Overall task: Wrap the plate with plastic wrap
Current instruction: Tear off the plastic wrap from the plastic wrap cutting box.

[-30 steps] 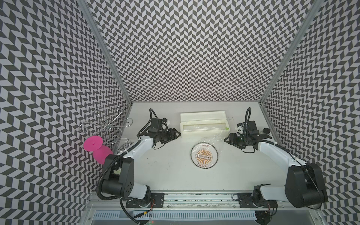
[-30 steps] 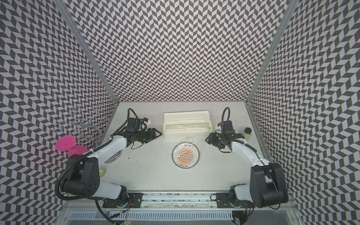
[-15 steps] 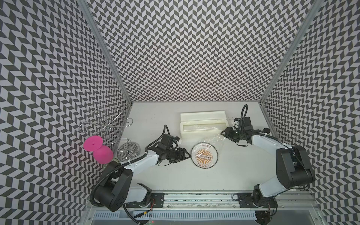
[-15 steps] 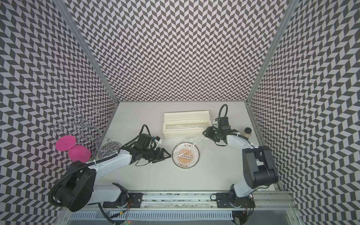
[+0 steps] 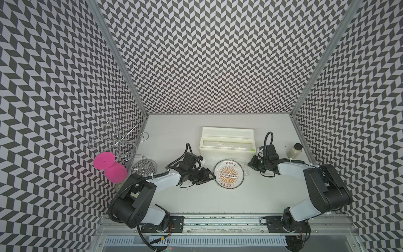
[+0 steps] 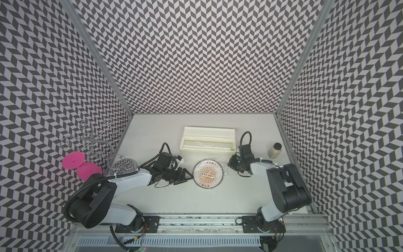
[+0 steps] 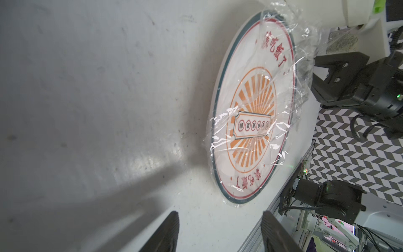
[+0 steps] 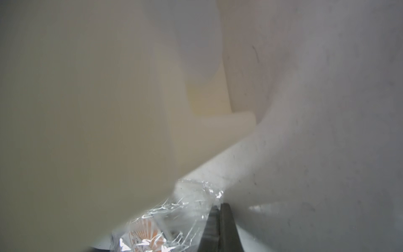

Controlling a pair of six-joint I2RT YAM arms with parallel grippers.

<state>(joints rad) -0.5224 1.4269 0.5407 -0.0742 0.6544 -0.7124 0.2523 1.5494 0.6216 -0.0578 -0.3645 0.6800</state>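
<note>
The plate [image 5: 229, 172] lies flat and face up at the middle of the surface [image 5: 218, 203], just in front of the long cream box [image 5: 226, 150]. It is round, so I see no long axis. Its printed bar of small circles runs side to side, roughly parallel to the box's length, with characters at the far and near rim. The plastic wrap [image 7: 303, 65] is draped over it in crinkles and spills past the rim on the side toward the box and the right arm. In both top views I can barely make the film out. My left pincer [image 7: 220, 218] sits low beside the plate's left edge, jaws apart with nothing between them and fingers cut off by the frame. The right pincer [image 8: 220, 207] is closed together at the film's edge. I cannot tell whether any film is caught in it. That wrist view is mostly blurred box wall, with only a sliver of orange showing through the wrap.
</note>
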